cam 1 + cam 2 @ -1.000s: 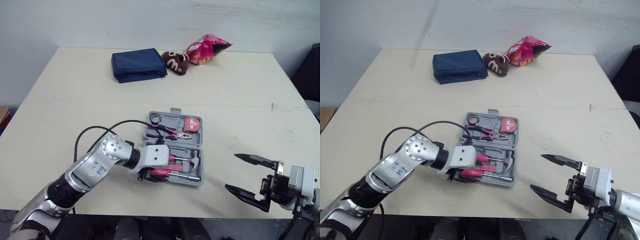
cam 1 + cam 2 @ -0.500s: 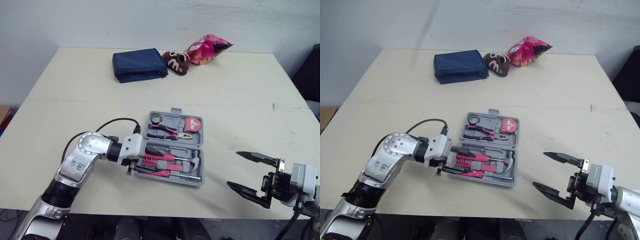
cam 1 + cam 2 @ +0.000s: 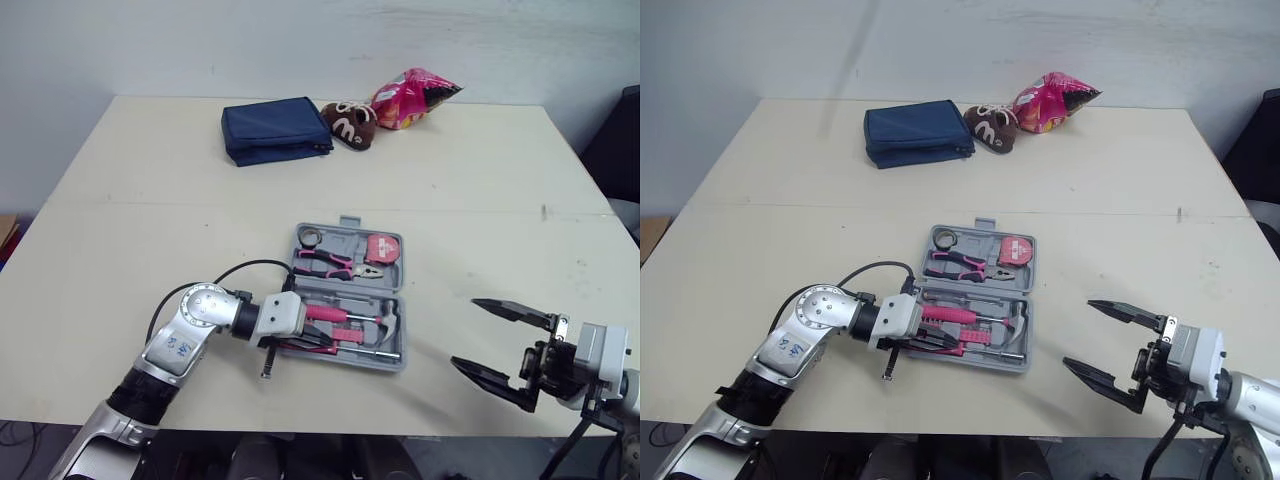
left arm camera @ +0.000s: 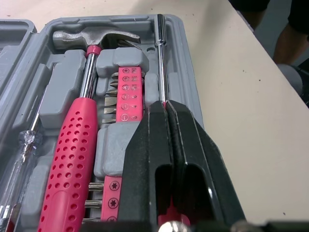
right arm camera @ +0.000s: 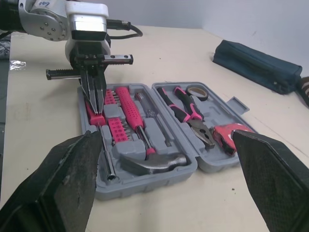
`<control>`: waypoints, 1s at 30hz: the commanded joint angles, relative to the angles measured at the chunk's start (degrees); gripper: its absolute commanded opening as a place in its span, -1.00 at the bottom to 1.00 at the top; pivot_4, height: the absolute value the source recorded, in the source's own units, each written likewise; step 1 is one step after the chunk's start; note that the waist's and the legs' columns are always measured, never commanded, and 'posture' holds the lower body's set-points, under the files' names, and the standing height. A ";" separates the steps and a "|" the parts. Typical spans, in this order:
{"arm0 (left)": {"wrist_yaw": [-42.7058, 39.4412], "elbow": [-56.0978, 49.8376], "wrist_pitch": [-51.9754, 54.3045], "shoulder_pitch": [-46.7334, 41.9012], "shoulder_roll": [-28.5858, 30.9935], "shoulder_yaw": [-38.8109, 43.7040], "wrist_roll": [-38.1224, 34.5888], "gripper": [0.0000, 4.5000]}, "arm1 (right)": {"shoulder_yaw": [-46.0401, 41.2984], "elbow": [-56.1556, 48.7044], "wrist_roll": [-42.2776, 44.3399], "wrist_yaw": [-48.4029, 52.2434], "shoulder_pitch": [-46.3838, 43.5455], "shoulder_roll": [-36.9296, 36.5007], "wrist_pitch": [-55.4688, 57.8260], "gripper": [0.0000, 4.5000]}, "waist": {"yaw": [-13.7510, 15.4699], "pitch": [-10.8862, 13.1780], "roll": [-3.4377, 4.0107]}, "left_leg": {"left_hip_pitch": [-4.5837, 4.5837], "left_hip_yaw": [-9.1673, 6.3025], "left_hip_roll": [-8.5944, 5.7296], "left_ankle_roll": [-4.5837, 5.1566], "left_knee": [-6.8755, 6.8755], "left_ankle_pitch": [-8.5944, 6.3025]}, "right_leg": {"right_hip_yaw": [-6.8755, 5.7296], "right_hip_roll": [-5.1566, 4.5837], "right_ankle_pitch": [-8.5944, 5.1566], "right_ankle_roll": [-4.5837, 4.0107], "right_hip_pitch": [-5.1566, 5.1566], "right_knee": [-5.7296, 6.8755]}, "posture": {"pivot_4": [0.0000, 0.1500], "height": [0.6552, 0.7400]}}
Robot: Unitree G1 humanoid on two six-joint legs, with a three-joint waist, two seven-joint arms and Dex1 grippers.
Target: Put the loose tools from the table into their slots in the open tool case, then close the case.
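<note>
The open grey tool case [image 3: 399,300] lies near the table's front edge. It holds a hammer [image 3: 386,322], pink pliers [image 3: 335,262], a tape measure [image 3: 384,249], a tape roll [image 3: 311,238] and a pink bit holder [image 4: 124,92]. My left gripper [image 3: 312,346] is at the case's front left corner. Its fingers [image 4: 154,145] are pressed together, tips down over the pink handle of a screwdriver whose steel shaft [image 4: 161,58] runs along the case's front slot. My right gripper [image 3: 470,333] hovers open to the right of the case, holding nothing.
At the back of the table lie a navy pouch [image 3: 275,130], a brown soft item [image 3: 350,123] and a pink snack bag [image 3: 415,95]. The table's front edge [image 3: 330,425] runs just beyond the case. Bare tabletop surrounds the case.
The left gripper's fingers have closed. The left arm drew left, then came back to the case's front left corner. The right gripper has stayed put.
</note>
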 commanded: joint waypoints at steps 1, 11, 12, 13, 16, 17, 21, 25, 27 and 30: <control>1.05 1.64 1.29 0.65 1.38 -2.02 4.41 -0.99 | 0.03 -2.12 0.56 -0.89 -0.10 -0.21 0.65 1.00 | 0.00 -0.03 0.03 | 0.01 0.00 0.00 0.00 0.00 0.00 | 0.00 0.00 0.00 0.00 0.01 0.00 | 1.00 1.00; -0.81 1.72 4.29 0.22 4.18 -9.96 10.72 -0.99 | 0.53 -1.81 0.08 -2.18 -1.63 -0.06 1.54 1.00 | -0.08 -0.53 0.45 | 0.81 0.01 -0.05 0.02 -0.36 -0.02 | 0.01 -0.02 0.00 0.00 0.84 -0.38 | 1.00 1.00; -0.89 1.54 5.21 0.19 4.35 -10.66 11.23 -0.99 | 0.62 -1.62 0.01 -2.23 -1.79 -0.02 1.49 1.00 | -0.07 -0.72 0.51 | 0.99 0.02 -0.04 0.02 -0.45 -0.09 | 0.02 -0.03 -0.01 -0.02 1.05 -0.47 | 1.00 1.00; -1.15 1.29 6.18 0.14 4.44 -11.34 11.51 -0.99 | 0.69 -1.40 -0.04 -2.28 -1.92 0.05 1.42 1.00 | -0.06 -0.91 0.50 | 1.02 0.00 -0.02 0.07 -0.48 -0.15 | 0.00 -0.03 -0.01 -0.03 1.11 -0.52 | 1.00 1.00; 0.80 1.02 8.12 0.12 3.38 -11.44 11.73 -0.99 | 0.85 -0.98 -0.27 -2.42 -2.12 0.21 1.18 1.00 | -0.05 -1.35 0.53 | 1.04 -0.02 0.01 0.10 -0.55 -0.23 | -0.03 -0.04 -0.01 -0.04 1.24 -0.70 | 1.00 1.00; 1.64 1.11 7.62 0.09 2.69 -9.98 10.31 -0.99 | 0.78 -1.01 -0.39 -2.89 -2.22 0.38 1.18 1.00 | -0.05 -1.36 0.55 | 1.08 -0.04 0.02 0.30 -0.57 -0.39 | -0.05 -0.05 -0.01 -0.04 1.45 -0.82 | 1.00 1.00; 1.48 0.79 2.96 0.60 -0.86 0.09 -1.23 -0.99 | 0.56 -2.00 -1.51 -6.32 -1.78 -0.30 4.10 1.00 | 0.00 -1.40 0.61 | 1.22 -0.01 -0.04 0.53 -0.53 -0.73 | -0.18 -0.30 -0.01 -0.05 1.84 -1.00 | 1.00 1.00; -2.36 -0.30 6.80 1.12 -0.08 12.01 -15.28 -0.99 | 0.36 -3.64 -2.93 -12.70 -3.04 -1.25 9.80 1.00 | -0.08 -1.21 0.42 | 0.82 -0.02 -0.07 0.39 -0.41 -0.61 | -0.30 -0.44 0.02 -0.02 1.10 -0.83 | 1.00 1.00; -2.17 2.47 6.69 0.43 1.78 15.70 -15.77 -0.99 | 1.34 -3.38 -2.75 -11.51 -3.16 -2.40 11.13 1.00 | -0.05 -1.18 0.44 | 0.55 0.00 -0.07 0.26 -0.39 -0.52 | -0.29 -0.40 0.03 0.00 0.76 -0.76 | 1.00 1.00; 0.23 10.11 1.59 -1.34 4.40 15.82 -8.72 -1.00 | 4.82 0.51 -7.76 -10.96 -5.07 -4.45 11.24 0.63 | -0.11 -1.15 0.49 | 0.57 0.01 -0.07 0.26 -0.45 -0.52 | -0.28 -0.32 0.02 0.00 0.75 -0.84 | 1.00 1.00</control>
